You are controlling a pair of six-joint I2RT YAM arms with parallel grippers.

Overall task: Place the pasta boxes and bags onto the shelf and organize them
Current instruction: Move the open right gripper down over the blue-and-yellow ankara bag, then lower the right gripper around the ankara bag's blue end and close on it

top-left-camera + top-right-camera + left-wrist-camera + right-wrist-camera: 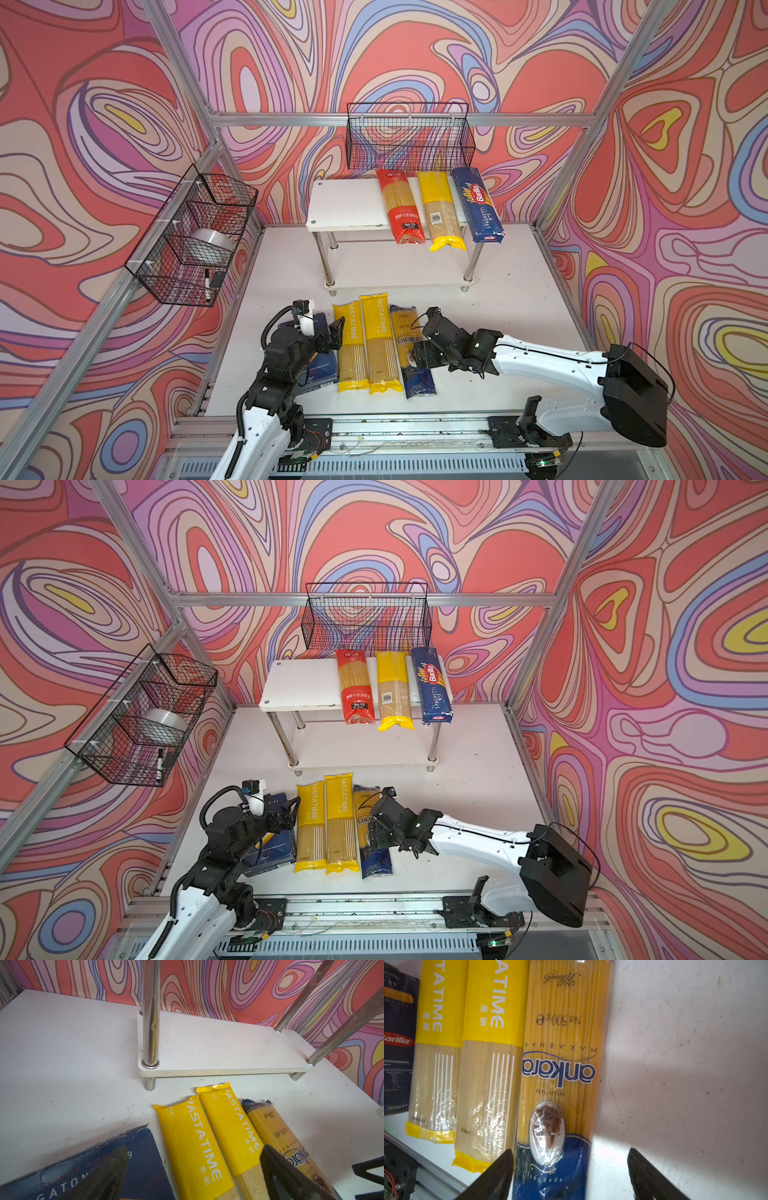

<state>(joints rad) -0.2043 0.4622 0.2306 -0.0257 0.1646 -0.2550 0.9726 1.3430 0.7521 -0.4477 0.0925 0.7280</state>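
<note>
- Right gripper: jaws spread, straddling gold-and-navy bag on the near side of table.
- Bag's long axis near-to-far, navy end nearest; two yellow bags alongside its left.
- Left gripper: spread above wide blue box and yellow bags.
- Shelf far; its loaded top tier shows in top views only.

Bottom of frame: right gripper, jaws spread wide, nothing clamped. Dark fingers enter from lower edge: one at seam between gold-and-navy bag and neighbouring yellow bag, other over bare white table, apart from bag. Centre: gold-and-navy bag lengthwise, "ankara" print upside down, oval emblem above navy end. Further left: second yellow bag, packs side by side. Left edge: dark blue Barilla box. Lower left corner: metal rail.
</note>
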